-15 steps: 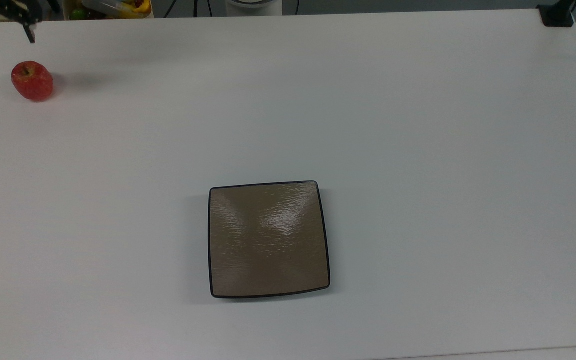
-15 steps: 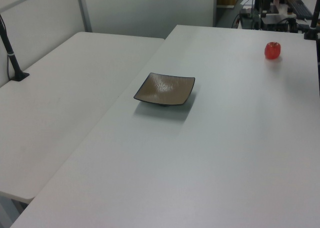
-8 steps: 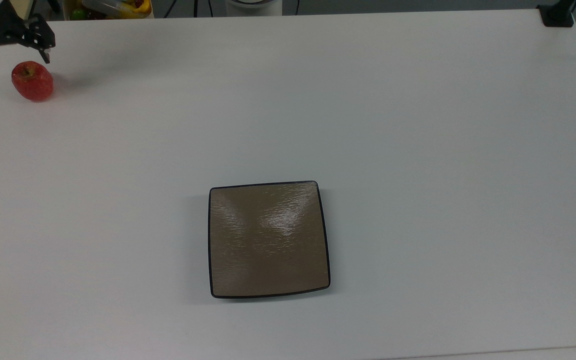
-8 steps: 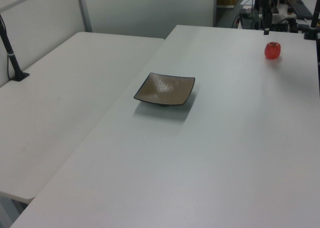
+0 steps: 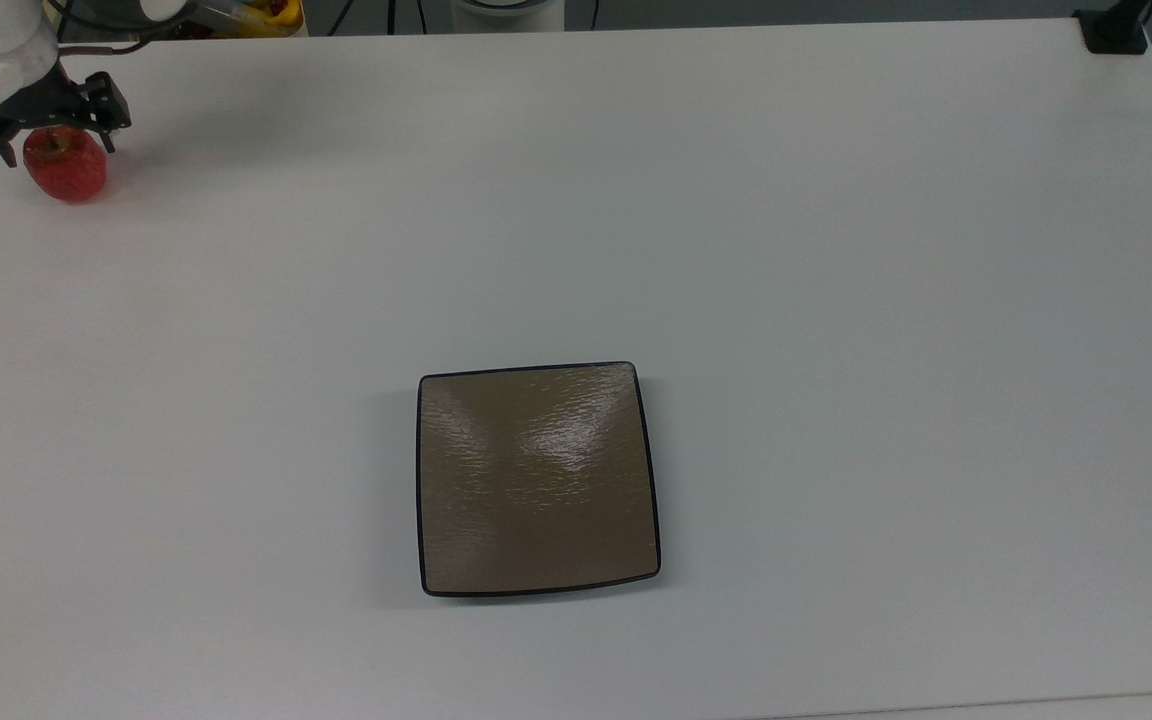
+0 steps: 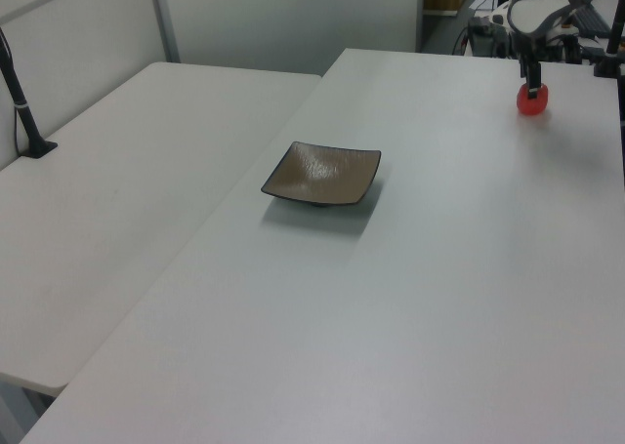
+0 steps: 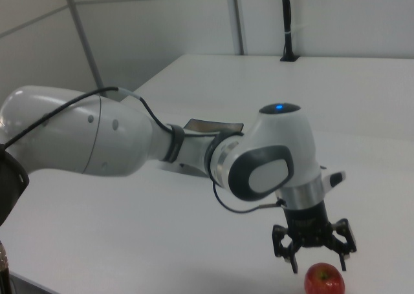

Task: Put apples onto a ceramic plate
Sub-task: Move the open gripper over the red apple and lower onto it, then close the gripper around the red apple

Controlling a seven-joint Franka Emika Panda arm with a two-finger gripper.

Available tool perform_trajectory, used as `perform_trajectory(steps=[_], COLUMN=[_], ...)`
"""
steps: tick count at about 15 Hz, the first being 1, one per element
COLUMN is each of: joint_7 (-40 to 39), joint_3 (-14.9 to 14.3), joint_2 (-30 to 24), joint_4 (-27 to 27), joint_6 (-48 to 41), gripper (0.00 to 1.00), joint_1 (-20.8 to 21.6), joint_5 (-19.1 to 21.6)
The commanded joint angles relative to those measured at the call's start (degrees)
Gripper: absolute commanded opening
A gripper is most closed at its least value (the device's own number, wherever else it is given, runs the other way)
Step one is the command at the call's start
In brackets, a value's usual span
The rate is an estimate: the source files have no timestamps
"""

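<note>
A small red apple [image 5: 67, 172] rests on the white table at the top view's far left; it also shows in the left view [image 6: 532, 100] and the right view [image 7: 324, 280]. My gripper [image 5: 57, 146] hangs open right over the apple, its two black fingers spread to either side of the apple's top, just above it in the right view [image 7: 317, 264]. The square brown ceramic plate [image 5: 537, 480] with a thin black rim lies bare near the table's middle, far from the apple. In the left view the plate [image 6: 322, 174] sits left of the apple.
A bin of colourful items [image 5: 226, 15] stands beyond the table's far edge near the apple. A black clamp [image 5: 1114, 30] grips the top view's upper right corner. A second white table [image 6: 117, 200] adjoins on the left view's left, with a black post [image 6: 23, 112].
The gripper has come in from the top view's upper left corner and lowered over the apple, fingers spread. Apple and plate have not moved.
</note>
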Motion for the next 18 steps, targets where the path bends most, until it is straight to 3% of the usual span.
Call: perform_trajectory(steps=[1, 6, 7, 8, 10, 11, 18], joint_7=[-1.0, -1.0, -1.0, -1.1, -1.1, -1.1, -1.2], joint_3=[-0.3, -0.3, -0.3, -0.3, -0.3, -0.3, -0.4], joint_2=[-1.1, -0.4, -0.4, -0.4, -0.5, -0.5, -1.5], joint_4=[-5.2, -5.3, -5.3, -5.3, -5.3, -5.2, -4.5], joint_6=[5.9, 6.8, 7.0, 7.0, 6.8, 6.6, 4.2], gripper=[1.0, 0.98, 0.86, 0.65, 0.08, 0.0, 0.0], joint_1=[-0.1, -0.6, -0.6, -0.6, -0.6, -0.6, -0.5], joint_5=[-2.1, -3.9, -4.0, -4.4, -5.0, -5.0, -5.0])
